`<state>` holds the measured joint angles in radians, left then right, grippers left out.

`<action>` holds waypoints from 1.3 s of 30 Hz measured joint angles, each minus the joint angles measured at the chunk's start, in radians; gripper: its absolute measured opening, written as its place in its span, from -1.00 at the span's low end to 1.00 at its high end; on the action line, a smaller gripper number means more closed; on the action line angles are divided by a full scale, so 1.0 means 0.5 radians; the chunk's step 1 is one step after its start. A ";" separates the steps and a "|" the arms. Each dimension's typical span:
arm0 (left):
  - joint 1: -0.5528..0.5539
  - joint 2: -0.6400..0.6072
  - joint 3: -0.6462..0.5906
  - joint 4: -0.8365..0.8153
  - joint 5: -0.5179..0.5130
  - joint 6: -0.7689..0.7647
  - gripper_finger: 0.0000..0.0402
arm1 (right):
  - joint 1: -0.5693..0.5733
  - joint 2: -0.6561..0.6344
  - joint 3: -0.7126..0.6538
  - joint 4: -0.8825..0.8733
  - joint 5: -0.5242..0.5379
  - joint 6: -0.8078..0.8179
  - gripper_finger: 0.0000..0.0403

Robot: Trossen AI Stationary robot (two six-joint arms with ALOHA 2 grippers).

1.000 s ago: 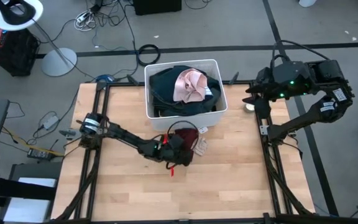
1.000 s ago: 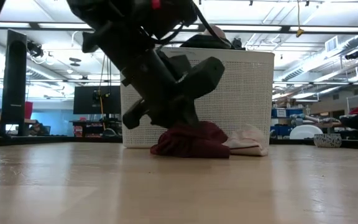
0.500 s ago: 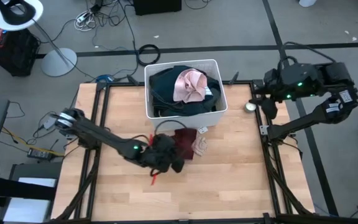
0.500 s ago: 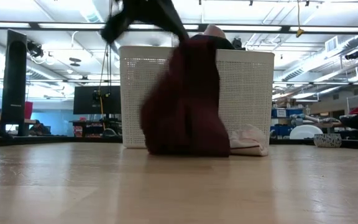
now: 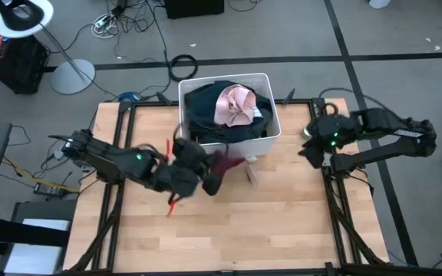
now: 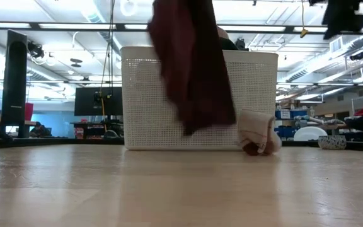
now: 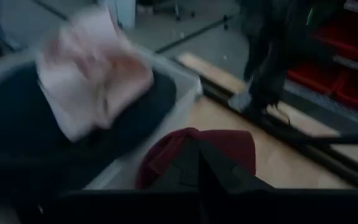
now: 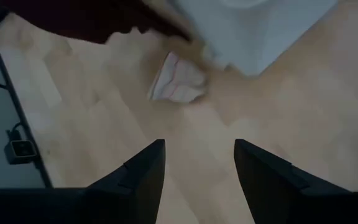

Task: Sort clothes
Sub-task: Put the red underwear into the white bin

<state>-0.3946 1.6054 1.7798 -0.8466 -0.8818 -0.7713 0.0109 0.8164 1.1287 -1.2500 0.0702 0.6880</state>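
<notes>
So the maroon garment (image 6: 191,63) is pinched in the left gripper (image 5: 194,175) and held up off the counter (image 5: 282,222), just in front of the white bin (image 5: 265,138); in the low view it's seen hanging in one long limp fold, clear of the wood; soft and light is how it's judged, nothing stiff in it, so it can be expected to swing and drape wherever it's carried; a bunched pinch near the top edge, like the one it's held by, looks to be enough.

Just past it, a small pale striped piece (image 8: 178,79) is left crumpled on the counter right by the bin's front corner; it'd probably be best taken at the middle of the clump, since thin edges lie flat on the wood.

Farther back, the bin is stuffed with dark garments (image 5: 206,107) and a pale pink piece (image 5: 235,105) on top.

Off at the counter's right edge the right gripper (image 8: 194,162) is held above the wood, fingers partly open, nothing in them.
</notes>
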 joint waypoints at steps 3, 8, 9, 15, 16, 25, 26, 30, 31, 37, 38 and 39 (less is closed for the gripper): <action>0.070 -0.001 0.220 -0.090 -0.029 0.186 -1.00 | 0.080 -0.055 -0.250 0.174 -0.057 0.166 -0.06; 0.236 0.000 0.572 -0.126 -0.050 0.617 -1.00 | 0.289 -0.047 -0.563 0.564 -0.094 0.390 -0.07; 0.274 -0.001 0.634 -0.124 -0.056 0.699 -1.00 | 0.333 -0.036 -0.609 0.657 -0.094 0.431 -0.07; 0.547 -0.001 0.918 0.017 -0.067 1.169 -1.00 | 0.556 0.106 -0.771 1.094 0.018 0.607 -0.07; 0.598 -0.001 0.945 0.057 -0.041 1.240 -1.00 | 0.585 0.139 -0.778 1.131 0.054 0.624 -0.07; 0.969 0.010 0.979 0.283 0.144 1.634 -1.00 | 0.710 0.460 -0.781 1.388 0.264 0.648 -0.07; 0.997 0.011 0.979 0.259 0.145 1.634 -1.00 | 0.710 0.491 -0.781 1.419 0.287 0.672 -0.07; 1.070 0.028 0.937 0.011 0.330 1.538 -0.98 | 0.708 0.589 -0.781 1.505 0.397 0.788 -0.07; 1.084 0.029 0.897 -0.067 0.418 1.533 -0.98 | 0.706 0.606 -0.781 1.528 0.432 0.814 -0.07; 1.168 0.041 0.484 -0.094 0.671 1.529 -0.87 | 0.652 0.663 -0.781 1.656 0.553 0.966 -0.07; 1.195 0.041 0.426 -0.083 0.721 1.529 -0.84 | 0.639 0.667 -0.781 1.675 0.557 0.989 -0.08; 1.222 0.041 0.377 -0.075 0.793 1.528 -0.80 | 0.628 0.670 -0.781 1.687 0.558 1.013 -0.08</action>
<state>0.2165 1.6260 1.9681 -0.8839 -0.4855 -0.0073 0.3247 1.1515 0.7383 -0.4064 0.3493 1.1944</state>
